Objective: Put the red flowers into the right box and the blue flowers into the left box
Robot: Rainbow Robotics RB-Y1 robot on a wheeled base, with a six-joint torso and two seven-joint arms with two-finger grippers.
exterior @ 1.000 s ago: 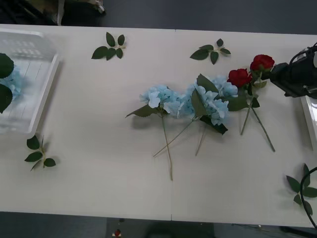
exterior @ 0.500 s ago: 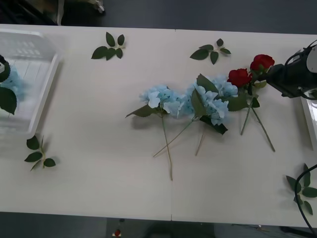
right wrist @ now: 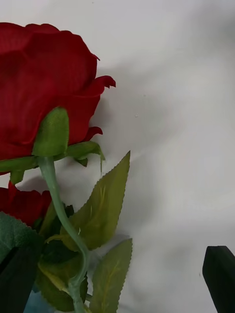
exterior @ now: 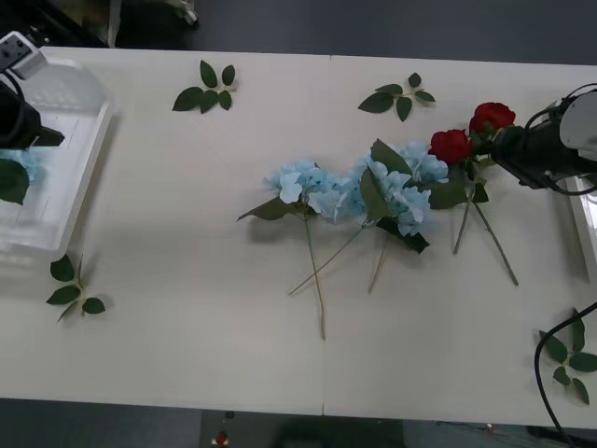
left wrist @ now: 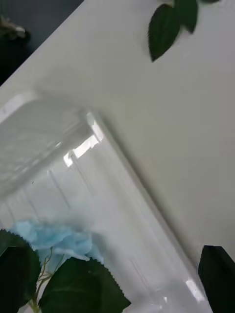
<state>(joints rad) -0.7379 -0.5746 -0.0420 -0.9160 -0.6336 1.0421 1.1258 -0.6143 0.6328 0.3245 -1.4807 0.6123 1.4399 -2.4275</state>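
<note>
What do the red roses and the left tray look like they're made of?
The red flowers look artificial: matte, fabric-like petals and a smooth, plastic-looking green stem.

The left box appears to be thin translucent white plastic: glossy glints on the rim, and the blue flower shows hazily inside.

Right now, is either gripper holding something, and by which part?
Nothing is held. The right gripper is open beside the red flowers; the left gripper is open above the left box.
</note>
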